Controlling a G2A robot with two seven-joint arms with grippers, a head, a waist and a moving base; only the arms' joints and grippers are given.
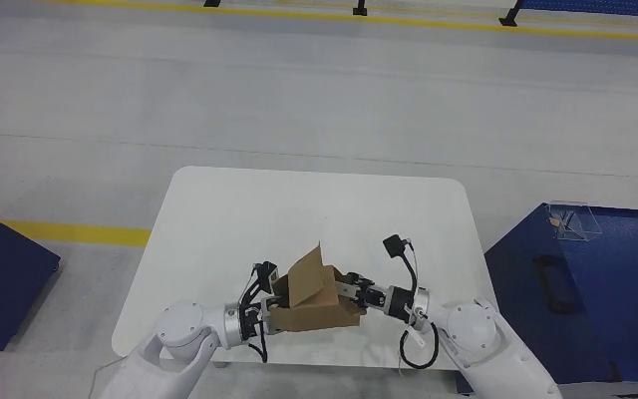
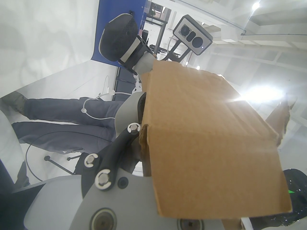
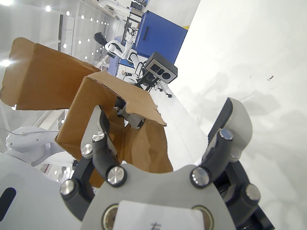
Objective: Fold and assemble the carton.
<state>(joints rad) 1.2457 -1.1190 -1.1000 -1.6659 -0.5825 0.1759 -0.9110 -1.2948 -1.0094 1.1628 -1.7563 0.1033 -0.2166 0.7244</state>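
A brown carton (image 1: 314, 289), partly folded with one flap sticking up, is near the front edge of the white table (image 1: 299, 209). My left gripper (image 1: 269, 297) is at its left side, and a carton panel (image 2: 203, 132) runs across it with its edge at the grey finger (image 2: 129, 113). It looks shut on that wall. My right gripper (image 1: 351, 295) is at the carton's right side and open wide (image 3: 166, 111). One of its fingers (image 3: 103, 125) reaches into the carton (image 3: 108, 92), the other finger (image 3: 230, 120) stands outside over the table.
A blue cabinet (image 1: 568, 289) with a clear plastic box (image 1: 570, 221) on it stands right of the table. Another blue cabinet (image 1: 20, 279) stands at the left. The table's far half (image 1: 319, 199) is bare.
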